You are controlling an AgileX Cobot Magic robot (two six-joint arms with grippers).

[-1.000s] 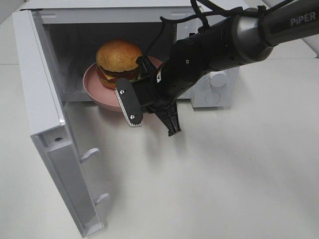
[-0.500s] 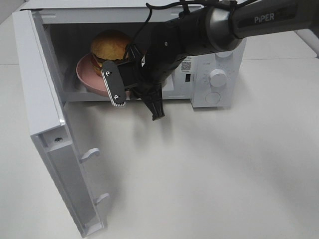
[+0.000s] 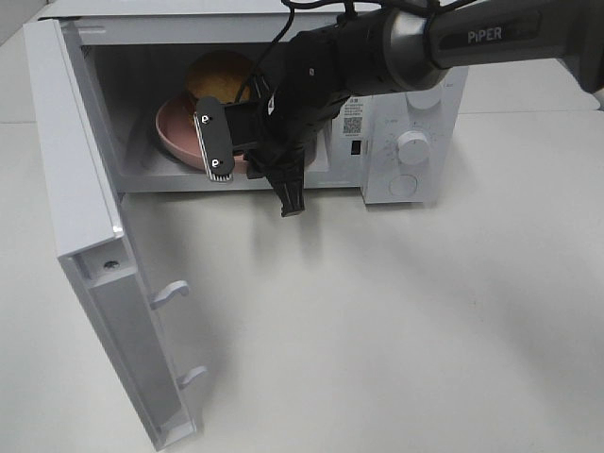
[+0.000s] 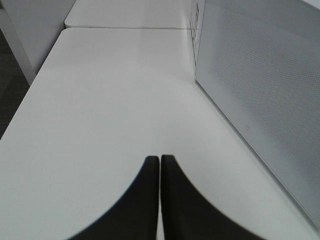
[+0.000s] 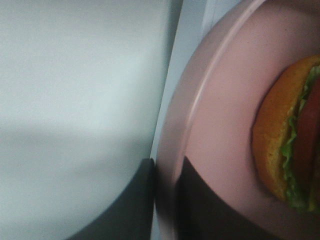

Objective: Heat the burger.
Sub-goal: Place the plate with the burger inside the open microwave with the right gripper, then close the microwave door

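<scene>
Loading is the step in hand, I judge. From the high camera, the right end effector (image 3: 253, 181) reaches into the open microwave (image 3: 406, 142). The burger (image 3: 219, 77) sits on the pink plate (image 3: 175, 132) inside the cavity, and the door (image 3: 85, 217) stands wide. The left wrist camera shows the left end effector (image 4: 159, 161) closed on nothing above the worktop (image 4: 100, 100), beside the door's mesh panel. The right wrist camera shows two dark fingers (image 5: 135, 210) pinching the plate's rim, with the burger just beyond. Next, the plate wants setting flat on the cavity floor. Then come a release and another closing of the fingers inside the cavity, before the door is swung shut.
</scene>
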